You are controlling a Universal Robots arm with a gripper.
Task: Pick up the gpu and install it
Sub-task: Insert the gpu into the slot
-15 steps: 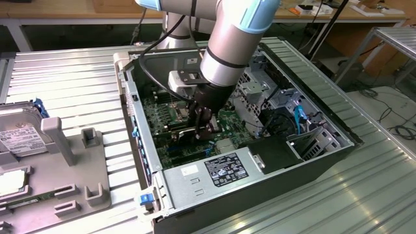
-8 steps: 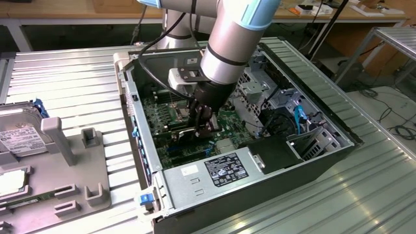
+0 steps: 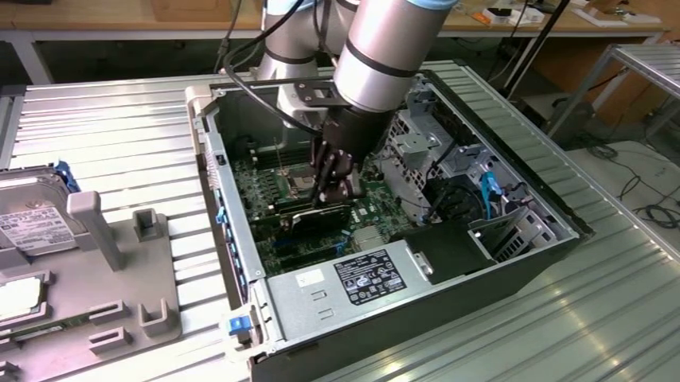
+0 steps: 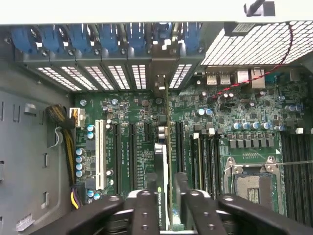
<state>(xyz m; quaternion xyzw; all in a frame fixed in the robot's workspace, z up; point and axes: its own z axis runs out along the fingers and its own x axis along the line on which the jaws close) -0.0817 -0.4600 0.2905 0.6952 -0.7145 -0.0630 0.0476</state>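
The computer case (image 3: 510, 263) lies on its side on the table (image 3: 117, 127), opened upward. The gripper (image 3: 338, 185) is down inside it over the motherboard (image 3: 266, 179), with the gpu (image 3: 318, 215) standing on edge between its fingers (right among the slots). A hard drive (image 3: 32, 219) sits in a stand at the exterior view's left.

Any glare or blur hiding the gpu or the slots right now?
Exterior view: bright reflections streak the ribbed metal table, and the case interior is shadowed, so the gpu reads dark under the gripper. Wrist view: even light, motherboard slots sharp; the gripper is close and soft, the gpu edge-on.
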